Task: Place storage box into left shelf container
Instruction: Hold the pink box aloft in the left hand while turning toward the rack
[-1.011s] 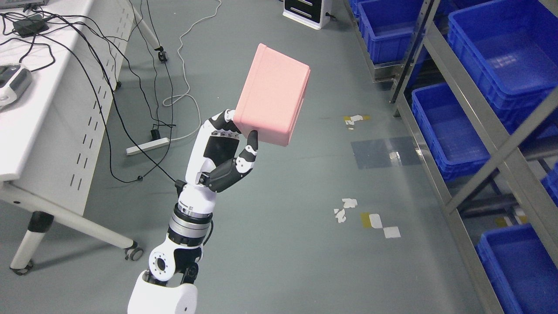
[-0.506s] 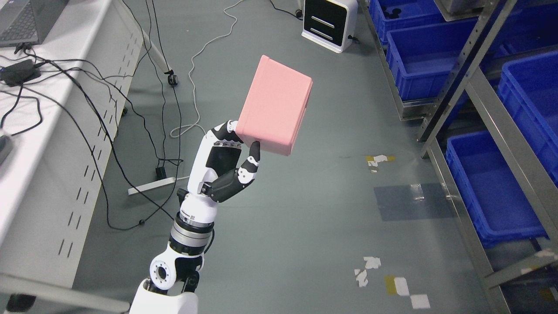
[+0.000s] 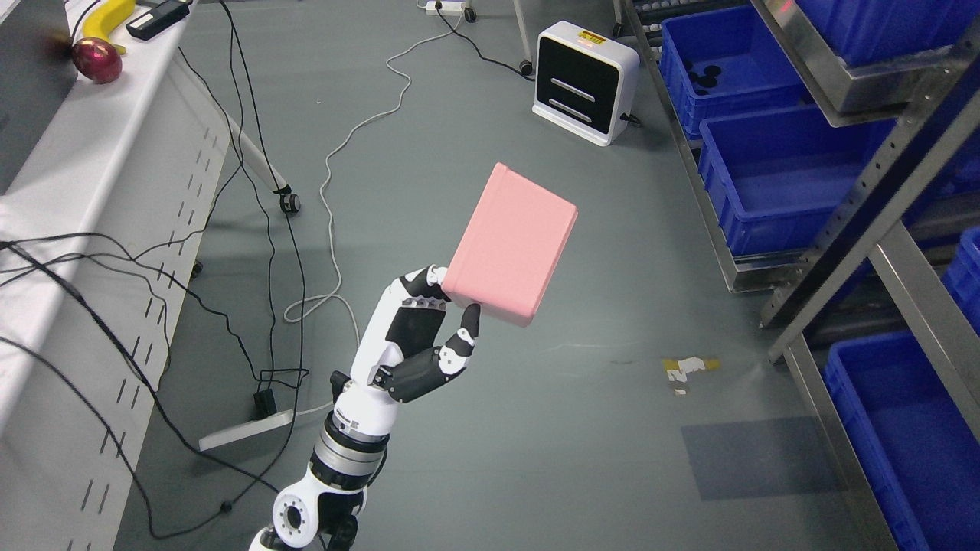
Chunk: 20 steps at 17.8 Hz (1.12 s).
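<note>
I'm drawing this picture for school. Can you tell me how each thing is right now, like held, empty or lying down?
Pink storage box: closed, tilted, held in the air.
Left hand: shut on the box's lower corner.
Middle blue bin: on the shelf, empty.
Far blue bin: dark bits inside.
White machine: standing on the floor.
Banana and red apple: lying on the table.

Left hand point(image 3: 417, 337) raised over grey floor point(image 3: 536, 428), fingers and thumb clamped on lower edge of tilted pink storage box point(image 3: 511, 243); blue bins point(image 3: 766, 176) on metal shelving point(image 3: 865, 222) at right, white table point(image 3: 99, 199) with cables at left.
</note>
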Available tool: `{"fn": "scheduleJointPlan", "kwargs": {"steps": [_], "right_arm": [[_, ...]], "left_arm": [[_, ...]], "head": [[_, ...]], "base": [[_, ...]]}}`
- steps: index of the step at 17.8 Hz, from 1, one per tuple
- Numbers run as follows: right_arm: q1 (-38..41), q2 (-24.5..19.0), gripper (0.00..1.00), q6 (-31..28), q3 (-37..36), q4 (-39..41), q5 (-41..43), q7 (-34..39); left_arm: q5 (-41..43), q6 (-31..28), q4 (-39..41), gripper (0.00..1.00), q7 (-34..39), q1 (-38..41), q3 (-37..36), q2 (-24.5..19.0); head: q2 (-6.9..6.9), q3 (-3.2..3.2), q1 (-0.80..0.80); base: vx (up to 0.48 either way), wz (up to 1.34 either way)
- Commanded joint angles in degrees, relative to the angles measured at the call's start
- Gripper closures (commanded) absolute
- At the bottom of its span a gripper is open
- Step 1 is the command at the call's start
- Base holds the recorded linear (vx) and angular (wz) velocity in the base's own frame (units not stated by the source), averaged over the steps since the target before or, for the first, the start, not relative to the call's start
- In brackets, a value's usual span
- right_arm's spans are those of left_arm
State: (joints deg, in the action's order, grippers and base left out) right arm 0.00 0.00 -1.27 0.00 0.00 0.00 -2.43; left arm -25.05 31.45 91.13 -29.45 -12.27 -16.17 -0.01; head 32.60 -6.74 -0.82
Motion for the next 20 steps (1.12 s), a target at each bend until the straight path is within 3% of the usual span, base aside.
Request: {"fn": "scheduleJointPlan", "kwargs": {"steps": [1,9,20], "right_arm": [[0.53,1.00,0.00,0.04,-0.27,1.00,-0.09,-0.03],[0.53,1.00,0.00,0.04,-0.27,1.00,-0.09,-0.03],[0.53,1.00,0.00,0.04,-0.27,1.00,-0.09,-0.03]], "left_arm": [[0.00,0.53,0.19,0.97,-1.74,5.41,-2.37,-0.99],[0.00,1.24,-0.42,0.97,-4.91,11.12,-3.69,-0.99],[0.09,3.09,-1.48,0.97,-7.64,18.25,-2.46,-0.99]], "head": [[0.00,0.00,0.00],[0.00,0.00,0.00],[0.00,0.00,0.00]], "base": [[0.573,0.05],[0.470,-0.07],[0.180,-0.93]]}}
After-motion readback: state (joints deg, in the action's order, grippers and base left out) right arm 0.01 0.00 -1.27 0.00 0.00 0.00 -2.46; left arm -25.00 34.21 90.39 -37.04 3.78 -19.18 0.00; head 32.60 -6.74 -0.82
